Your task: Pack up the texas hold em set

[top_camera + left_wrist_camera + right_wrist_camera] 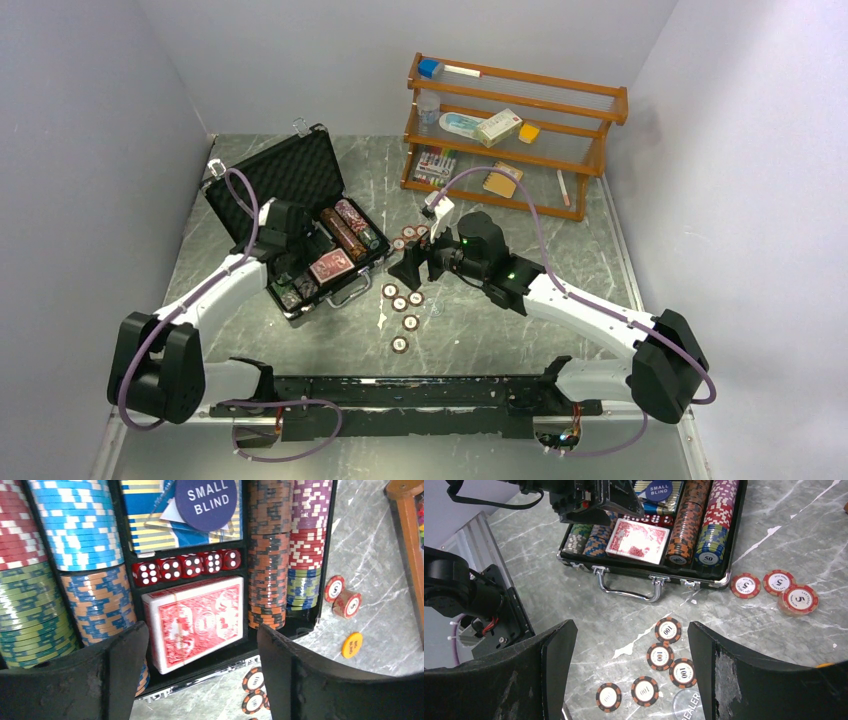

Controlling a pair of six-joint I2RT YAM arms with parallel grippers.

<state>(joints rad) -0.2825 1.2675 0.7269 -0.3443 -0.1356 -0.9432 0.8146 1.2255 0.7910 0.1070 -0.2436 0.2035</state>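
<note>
The black case (283, 176) lies open at the left with its foam lid up. It holds rows of chips (85, 525), the red-backed card deck (197, 620), several red dice (185, 566) and a "small blind" disc (206, 497). My left gripper (202, 630) is open and empty, hovering over the middle of the case by the deck. My right gripper (631, 630) is open and empty above several loose black-orange 100 chips (660, 656) on the table. A clear dealer disc (686, 702) lies by them. Three red 5 chips (778, 582) and an orange disc (352, 645) lie right of the case.
A wooden shelf (510, 130) with boxes and a notebook stands at the back right. The case's metal handle (626, 587) faces the loose chips. Grey walls close in the table on the left, back and right.
</note>
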